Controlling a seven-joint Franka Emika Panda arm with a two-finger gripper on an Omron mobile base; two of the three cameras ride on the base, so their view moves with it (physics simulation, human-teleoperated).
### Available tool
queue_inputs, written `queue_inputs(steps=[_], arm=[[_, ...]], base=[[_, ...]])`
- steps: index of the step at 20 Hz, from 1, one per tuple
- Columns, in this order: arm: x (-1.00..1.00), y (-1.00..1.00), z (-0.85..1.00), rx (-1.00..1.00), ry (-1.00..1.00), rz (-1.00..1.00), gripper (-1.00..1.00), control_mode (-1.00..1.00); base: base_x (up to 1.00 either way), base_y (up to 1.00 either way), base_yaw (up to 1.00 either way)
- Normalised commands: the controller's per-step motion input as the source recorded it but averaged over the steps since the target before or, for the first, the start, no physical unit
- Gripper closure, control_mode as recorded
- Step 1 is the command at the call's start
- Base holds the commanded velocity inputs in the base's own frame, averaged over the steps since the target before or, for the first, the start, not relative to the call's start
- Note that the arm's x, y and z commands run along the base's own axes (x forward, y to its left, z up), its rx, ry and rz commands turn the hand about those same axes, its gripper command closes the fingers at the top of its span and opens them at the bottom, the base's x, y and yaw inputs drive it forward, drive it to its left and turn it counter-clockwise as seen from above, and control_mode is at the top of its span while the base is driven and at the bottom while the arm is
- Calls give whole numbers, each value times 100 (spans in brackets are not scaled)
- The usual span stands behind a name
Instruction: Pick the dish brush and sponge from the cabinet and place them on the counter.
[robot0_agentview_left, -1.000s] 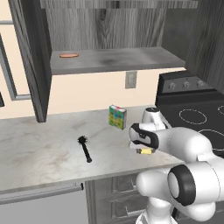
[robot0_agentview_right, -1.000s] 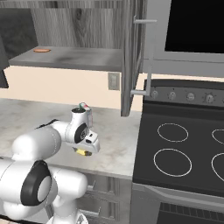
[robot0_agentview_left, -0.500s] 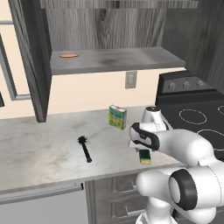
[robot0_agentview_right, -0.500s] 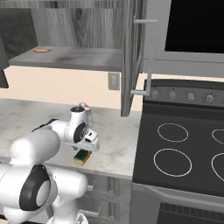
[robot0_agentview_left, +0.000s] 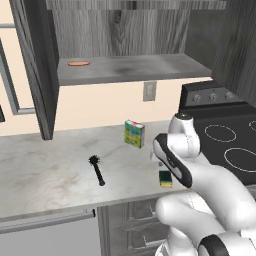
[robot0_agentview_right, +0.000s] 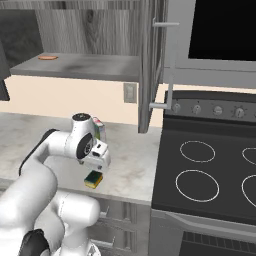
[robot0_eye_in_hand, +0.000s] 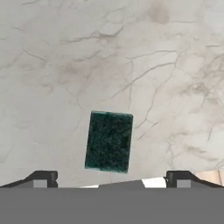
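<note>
Rendered home kitchen, marble counter (robot0_agentview_left: 45, 175), black stovetop (robot0_agentview_right: 210, 175), open wall cabinet (robot0_agentview_left: 130, 67), drawers below

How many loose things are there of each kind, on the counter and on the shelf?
Dish brush: 1
Sponge: 1
Multicoloured box: 1
Flat orange oval thing on the cabinet shelf: 1
Total: 4; the first three lie on the counter.
</note>
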Motion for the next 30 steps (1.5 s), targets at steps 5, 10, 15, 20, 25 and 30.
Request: queue_inputs(steps=[5,10,15,20,25,30], arm=[[-50,0,48,0,-18,1,-100,-100],[-31,0,66,0,-14,2,-100,-100],[-25,0,78,2,-6,1,-100,-100],[-22,0,75,2,-2,2,-100,-100],[-17,0,79,3,0,2,-100,-100],[-18,0,78,1,-4,3,-100,-100]], base=[[0,0,0],[0,0,0],[0,0,0],[0,0,0],[0,0,0],[0,0,0]])
